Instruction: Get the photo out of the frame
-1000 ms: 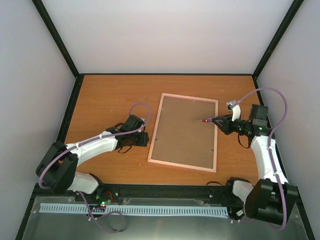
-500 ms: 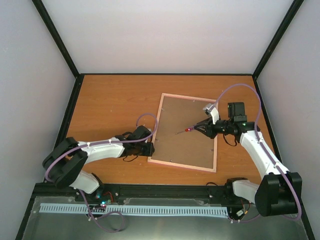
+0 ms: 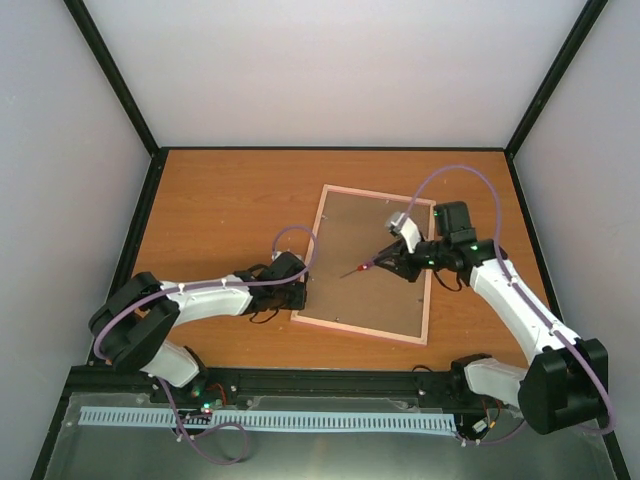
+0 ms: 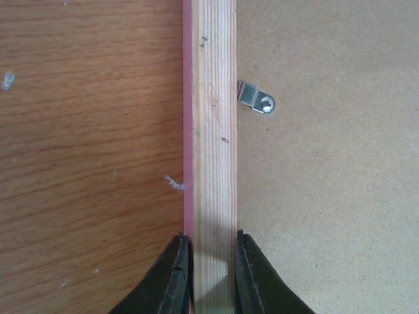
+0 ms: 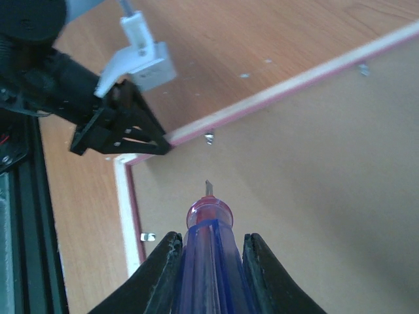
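Observation:
The frame point(image 3: 428, 280) lies face down on the table, its brown hardboard back point(image 3: 372, 295) up. The photo is hidden beneath that back. My left gripper point(image 3: 298, 295) is at the frame's left rail near the lower-left corner. In the left wrist view its jaws point(image 4: 211, 245) press both sides of the pale wood rail point(image 4: 213, 131). My right gripper point(image 3: 392, 262) hovers over the back panel, shut on a purple-handled screwdriver point(image 5: 208, 226). The screwdriver's tip points toward the left rail point(image 5: 294, 85) and the left gripper point(image 5: 124, 127).
Small metal clips point(image 4: 256, 99) hold the back panel along the rails; others show in the right wrist view point(image 5: 209, 137) point(image 5: 148, 237). Bare orange table point(image 3: 220, 210) surrounds the frame. Black enclosure posts and white walls point(image 3: 330, 70) ring the table.
My left arm has reached right to the frame's left rail and its jaws have closed on it. The right arm has carried the screwdriver leftward over the back panel.

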Available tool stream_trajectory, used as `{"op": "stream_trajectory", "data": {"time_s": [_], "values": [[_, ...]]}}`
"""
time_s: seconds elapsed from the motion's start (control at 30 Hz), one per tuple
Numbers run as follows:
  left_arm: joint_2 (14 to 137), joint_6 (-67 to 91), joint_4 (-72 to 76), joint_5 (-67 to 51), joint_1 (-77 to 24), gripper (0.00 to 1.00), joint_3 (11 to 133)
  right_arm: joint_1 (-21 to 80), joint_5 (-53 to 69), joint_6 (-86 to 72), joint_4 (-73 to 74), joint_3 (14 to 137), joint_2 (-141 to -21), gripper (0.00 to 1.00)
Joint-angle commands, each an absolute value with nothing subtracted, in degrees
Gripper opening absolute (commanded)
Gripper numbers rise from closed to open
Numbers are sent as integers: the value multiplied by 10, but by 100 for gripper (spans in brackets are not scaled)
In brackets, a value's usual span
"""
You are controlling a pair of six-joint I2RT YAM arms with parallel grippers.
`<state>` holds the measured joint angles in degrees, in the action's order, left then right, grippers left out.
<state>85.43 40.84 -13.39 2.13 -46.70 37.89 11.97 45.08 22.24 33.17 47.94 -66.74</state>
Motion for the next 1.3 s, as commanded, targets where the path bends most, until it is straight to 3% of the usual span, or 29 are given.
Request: {"op": "stream_trajectory", "data": {"time_s": [0.0,0.23,0.63,1.27], "values": [[839,405,-137,23,-478,5,345,204,400,242,341,529,-679,3],[802,425,-110,21,-478,1,302,297,371,233,353,595,-780,3],[787,432,-70,6,-478,1,281,312,375,187,337,688,-908,3],[781,434,-59,3,-478,1,267,329,357,135,306,694,-943,3]]}}
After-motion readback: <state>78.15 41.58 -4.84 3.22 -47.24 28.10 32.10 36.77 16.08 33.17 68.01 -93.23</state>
